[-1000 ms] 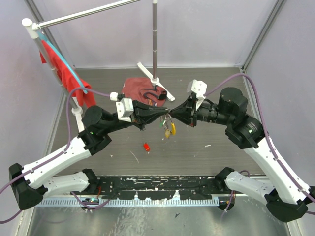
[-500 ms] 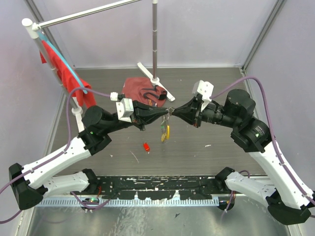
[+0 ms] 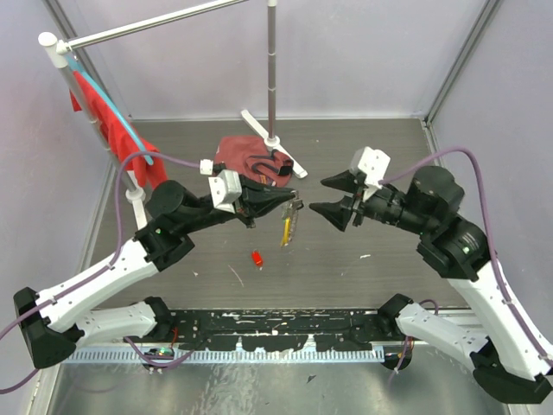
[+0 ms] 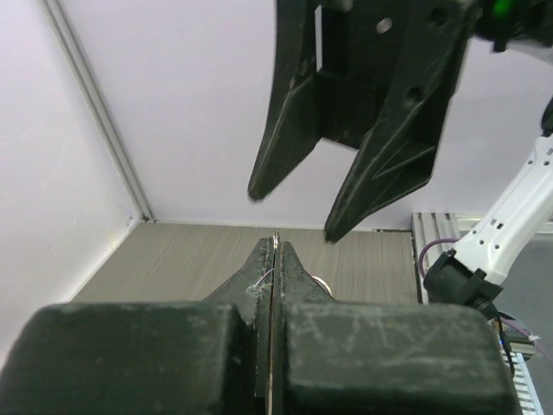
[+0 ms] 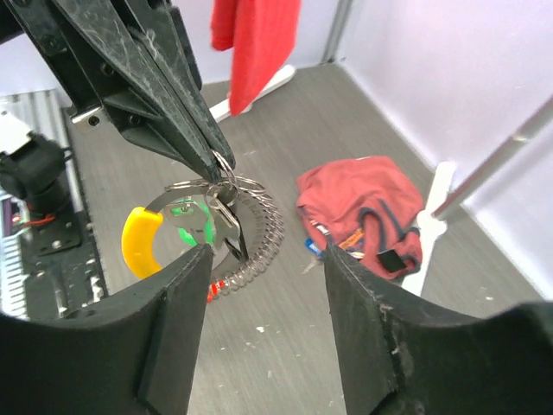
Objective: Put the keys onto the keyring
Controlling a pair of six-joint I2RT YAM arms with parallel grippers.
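My left gripper (image 3: 296, 201) is shut on the top of the keyring (image 5: 268, 226), a thin silvery coil of wire hanging above the table. In the left wrist view a thin metal edge shows between its closed fingers (image 4: 259, 259). Keys (image 3: 289, 226) dangle from the ring: a silver one (image 5: 220, 212), a yellow-capped one (image 5: 143, 242) and a green one (image 5: 186, 220). My right gripper (image 3: 324, 196) stands open just right of the keys, touching nothing. In the right wrist view its gripper (image 5: 268, 259) frames the ring from a short way off.
A metal pole on a white cross foot (image 3: 273, 138) stands behind the grippers. A crumpled red cloth (image 3: 251, 160) lies beside it. A small red piece (image 3: 257, 258) lies on the table below the keys. A rack with hanging red cloth (image 3: 95, 112) stands far left.
My right gripper has opened and drawn back to the right, away from the left gripper's tip. The keys now hang from the left gripper alone, swinging slightly.
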